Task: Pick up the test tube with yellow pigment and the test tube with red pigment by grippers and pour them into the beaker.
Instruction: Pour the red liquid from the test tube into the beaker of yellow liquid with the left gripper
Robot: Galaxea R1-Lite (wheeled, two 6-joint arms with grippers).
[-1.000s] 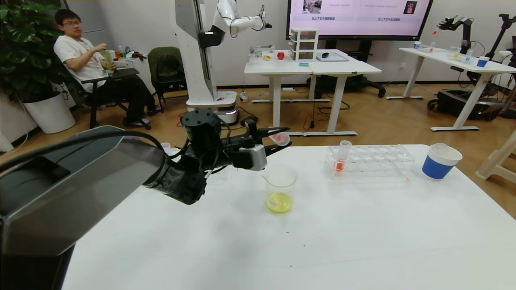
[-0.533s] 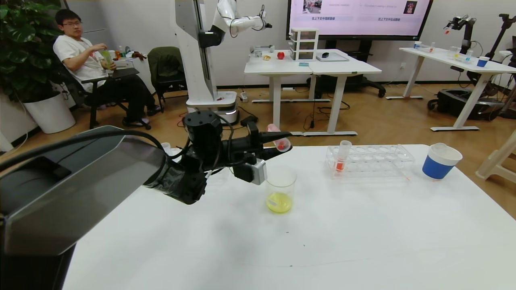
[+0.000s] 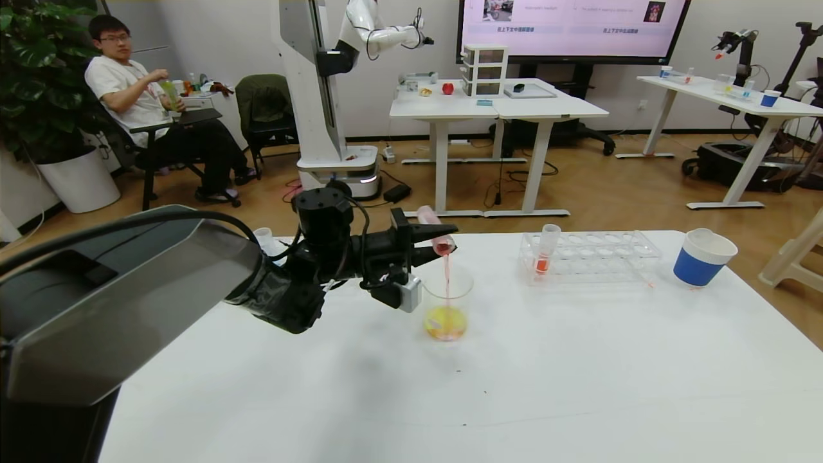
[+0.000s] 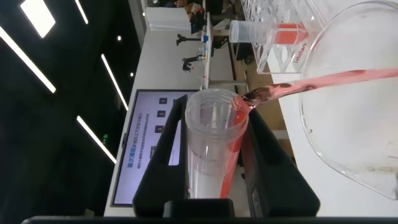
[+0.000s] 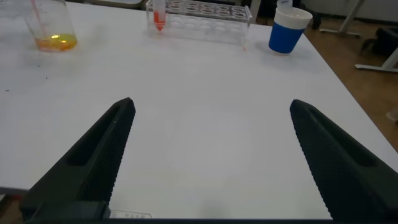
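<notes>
My left gripper hangs over the beaker, fingers clamped on the test tube with red pigment. The tube is tipped mouth-down toward the beaker, and a thin red stream falls from its lip into the glass. The left wrist view shows the tube pinched between both black fingers, with red liquid running out past the beaker rim.

The beaker stands on the white desk mid-left, holding yellow liquid with orange-red mixing in at the bottom. No tube with yellow liquid is in view.

A clear tube rack sits at the far right of the desk. One more red tube stands upright in the rack's left end. A blue-and-white paper cup sits right of the rack, near but apart.

My right gripper hovers low over the near side of the desk, well apart from the beaker, its fingers wide apart and holding nothing. It is out of the head view.

A small cup shows at the far left of the desk, behind my left arm.
</notes>
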